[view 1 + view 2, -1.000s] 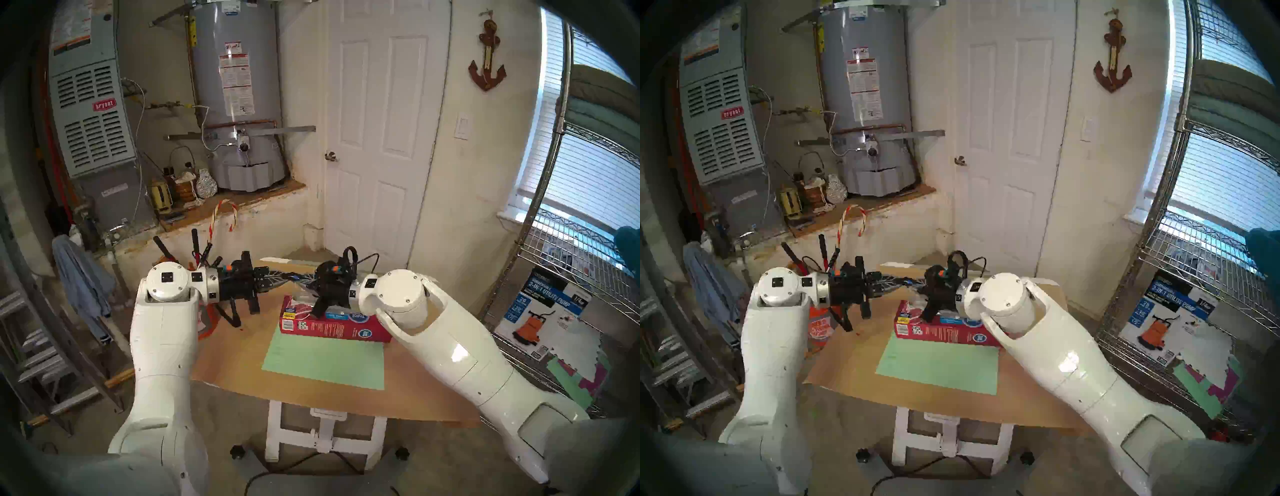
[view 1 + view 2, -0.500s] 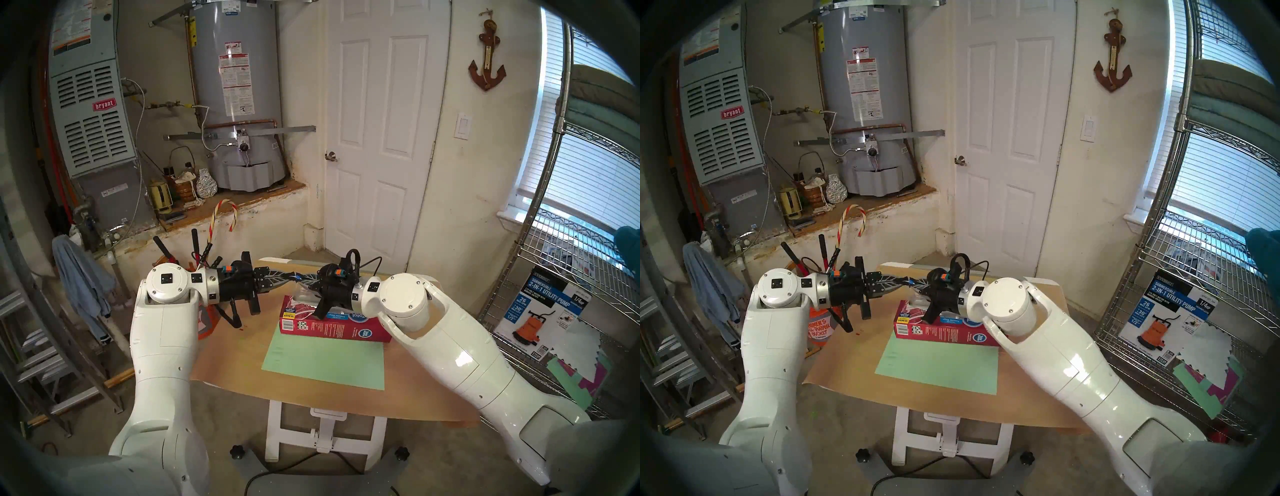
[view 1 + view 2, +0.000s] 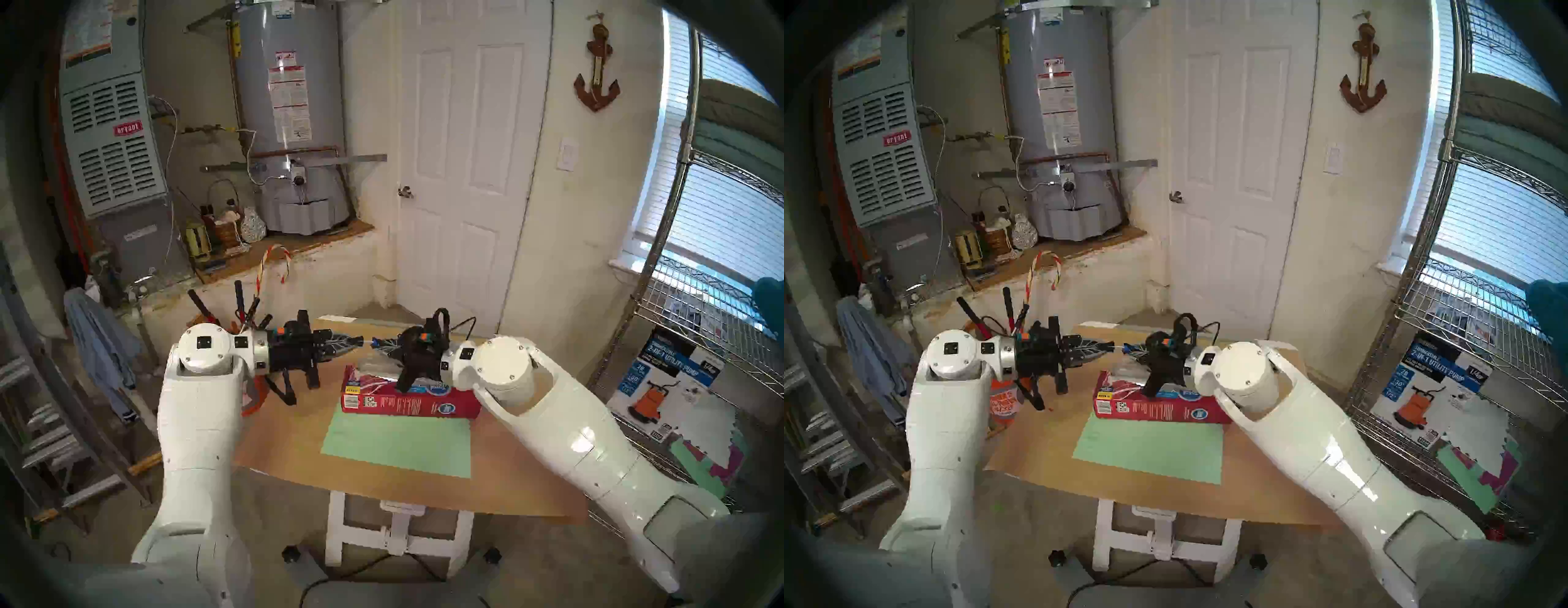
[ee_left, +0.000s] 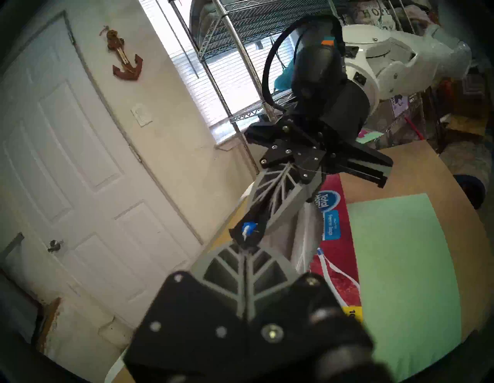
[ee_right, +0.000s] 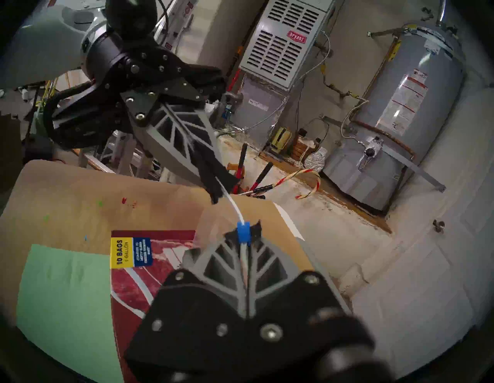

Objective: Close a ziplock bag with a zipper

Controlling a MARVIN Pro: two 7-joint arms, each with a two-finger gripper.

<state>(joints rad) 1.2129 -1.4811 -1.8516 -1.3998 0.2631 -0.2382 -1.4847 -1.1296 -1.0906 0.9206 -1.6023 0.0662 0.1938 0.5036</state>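
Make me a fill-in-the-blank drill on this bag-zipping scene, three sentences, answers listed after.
1. The right gripper is shut on the small ____ zipper.
2. The left gripper pinches the bag's white ____.
3. The ziplock bag hangs above a ____ cardboard box on the table.

Missing words: blue; rim strip; red

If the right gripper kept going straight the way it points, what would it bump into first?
Most likely the left gripper. The right gripper, shut on the blue zipper, points along the bag's white strip straight at the left one's tips, though depth is hard to judge.
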